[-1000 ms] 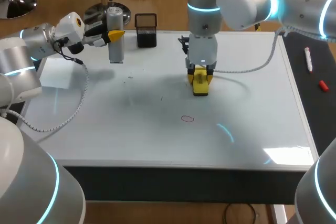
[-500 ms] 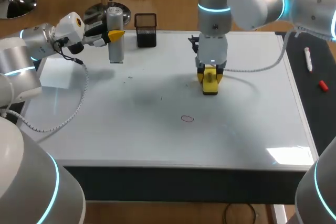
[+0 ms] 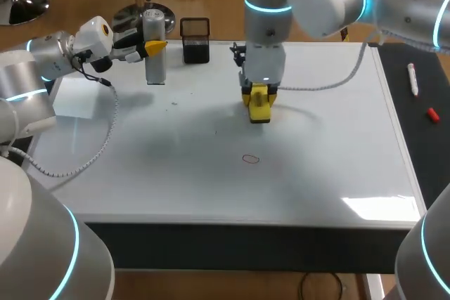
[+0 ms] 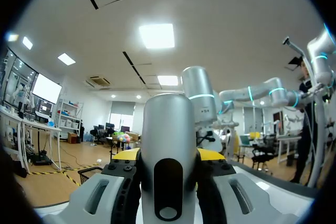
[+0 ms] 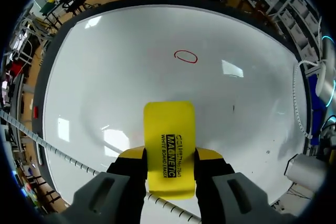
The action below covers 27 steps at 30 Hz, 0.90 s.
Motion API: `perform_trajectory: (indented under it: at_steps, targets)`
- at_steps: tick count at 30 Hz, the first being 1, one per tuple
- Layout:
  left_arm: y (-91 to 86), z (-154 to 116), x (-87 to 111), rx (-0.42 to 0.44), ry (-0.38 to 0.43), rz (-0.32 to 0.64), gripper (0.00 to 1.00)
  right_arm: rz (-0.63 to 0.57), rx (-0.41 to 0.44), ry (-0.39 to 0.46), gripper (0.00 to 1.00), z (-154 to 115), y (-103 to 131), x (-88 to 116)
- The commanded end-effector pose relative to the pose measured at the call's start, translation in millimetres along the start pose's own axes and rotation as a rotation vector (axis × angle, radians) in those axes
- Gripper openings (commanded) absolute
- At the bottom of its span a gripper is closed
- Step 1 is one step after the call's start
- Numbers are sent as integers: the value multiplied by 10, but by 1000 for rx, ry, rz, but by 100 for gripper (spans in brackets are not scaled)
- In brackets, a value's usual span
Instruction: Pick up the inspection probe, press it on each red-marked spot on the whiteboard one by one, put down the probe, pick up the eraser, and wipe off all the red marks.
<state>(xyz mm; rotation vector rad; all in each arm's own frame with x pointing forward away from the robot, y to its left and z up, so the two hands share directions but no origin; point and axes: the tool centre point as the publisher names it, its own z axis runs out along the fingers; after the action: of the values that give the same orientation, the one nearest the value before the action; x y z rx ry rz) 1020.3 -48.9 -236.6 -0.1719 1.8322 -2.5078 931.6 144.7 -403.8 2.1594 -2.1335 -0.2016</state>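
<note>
The yellow rectangular whiteboard eraser (image 3: 259, 107) is sitting clamped between the two yellow-tipped fingers of the right gripper (image 3: 258, 98). The fingers are pressing on its long sides. In the right wrist view the eraser (image 5: 169, 145) is jutting out ahead of the right gripper (image 5: 169, 157), flat face towards the camera. It is hanging low over the white glossy whiteboard (image 3: 337, 145); whether it is touching the surface I cannot tell.

Ahead of the eraser, well apart from it, a small red oval mark (image 5: 186, 56) is showing on the whiteboard (image 5: 105, 77). In the head view the red oval mark (image 3: 251, 159) is lying on the near side of the gripper. A grey coiled cable (image 3: 330, 89) is trailing from the right wrist across the board.

The grey cylindrical inspection probe (image 3: 155, 47) is standing upright by the far left part of the board, with the left gripper (image 3: 156, 46) closed on its upper half from the side. In the left wrist view the probe (image 4: 168, 129) is filling the gap between the fingers of the left gripper (image 4: 168, 156), both of them touching it. I cannot tell whether its foot is resting on the board.

Just beside the probe, on the side towards the right arm, a black mesh box-shaped holder (image 3: 195, 38) is standing at the board's far edge.
</note>
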Motion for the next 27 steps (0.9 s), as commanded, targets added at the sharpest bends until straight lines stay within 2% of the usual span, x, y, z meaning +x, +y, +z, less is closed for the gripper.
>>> perform_trajectory:
  at_steps: [1, 15, 20, 27]
  targets:
    - [-12, 11, 14, -1, -4, 2, 0, -6, -9, 10, 0, 121, -69, -134]
    - [-12, 11, 14, -1, -4, 2, 0, -44, -24, 19, 0, 230, -151, -287]
    - [-12, 11, 14, -1, -4, 2, 0, -21, -45, 30, 0, 303, -131, -150]
    - [-12, 11, 14, -1, -4, 2, 0, 52, -73, 51, 0, 404, -124, 162]
